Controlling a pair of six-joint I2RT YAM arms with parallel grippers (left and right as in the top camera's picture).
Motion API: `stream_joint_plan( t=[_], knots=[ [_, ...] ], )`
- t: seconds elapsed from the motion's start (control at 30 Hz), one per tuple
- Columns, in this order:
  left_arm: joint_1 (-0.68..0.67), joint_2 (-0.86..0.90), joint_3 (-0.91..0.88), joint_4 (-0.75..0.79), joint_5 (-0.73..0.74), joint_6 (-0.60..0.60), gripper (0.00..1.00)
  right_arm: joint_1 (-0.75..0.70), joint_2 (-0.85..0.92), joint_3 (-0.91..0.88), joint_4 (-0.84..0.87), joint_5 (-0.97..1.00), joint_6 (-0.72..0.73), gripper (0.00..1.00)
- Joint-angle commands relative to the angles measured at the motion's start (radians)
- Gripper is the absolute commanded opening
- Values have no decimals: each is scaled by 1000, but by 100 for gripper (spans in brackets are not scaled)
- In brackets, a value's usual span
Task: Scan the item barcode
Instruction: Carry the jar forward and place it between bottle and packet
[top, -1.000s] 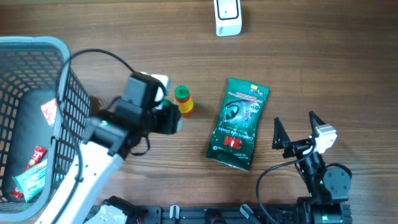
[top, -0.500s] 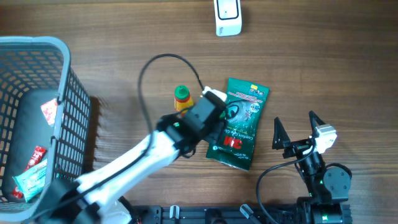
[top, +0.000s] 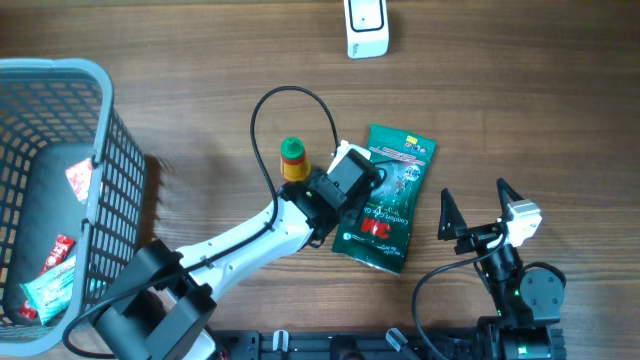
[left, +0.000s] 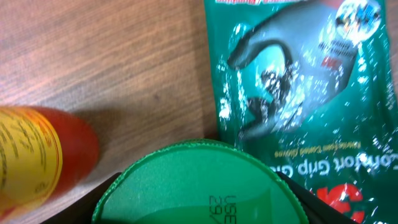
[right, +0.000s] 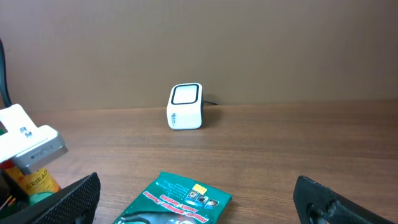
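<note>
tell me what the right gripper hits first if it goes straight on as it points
Likely the white barcode scanner, roughly dead ahead of the right gripper. The green packet lies nearer but lower; it might graze that first.

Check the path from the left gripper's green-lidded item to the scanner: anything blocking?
Nothing visible does. Bare table lies between the left gripper, holding the green-lidded item, and the scanner. The bottle stands beside the gripper, off that line; the green pouch lies flat under it.
</note>
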Motion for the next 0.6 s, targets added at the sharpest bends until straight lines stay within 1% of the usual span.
stream_joint_plan(
  t=[0.0, 0.17, 0.2, 0.23, 0.3, 0.4, 0.5, 0.57],
  knots=[
    [3, 18, 2, 16, -37, -8, 61, 4, -6, -1, 5, 13, -11, 100],
    [5, 75, 2, 19, -43, -9, 62, 4, -6, -1, 5, 13, -11, 100],
    [5, 78, 2, 18, -43, -9, 63, 4, -6, -1, 5, 13, -11, 100],
    [5, 78, 2, 19, -43, -9, 67, 4, -6, -1, 5, 13, -11, 100],
    [5, 70, 3, 30, -43, -8, 80, 4, -6, -1, 5, 13, -11, 100],
    [5, 40, 16, 29, -43, -8, 84, 4, -6, -1, 5, 13, -11, 100],
    [5, -43, 43, 17, -43, 3, 93, 4, -6, -1, 5, 13, -11, 100],
    [5, -105, 60, 10, -43, 5, 96, 4, -6, -1, 5, 13, -11, 100]
  ],
)
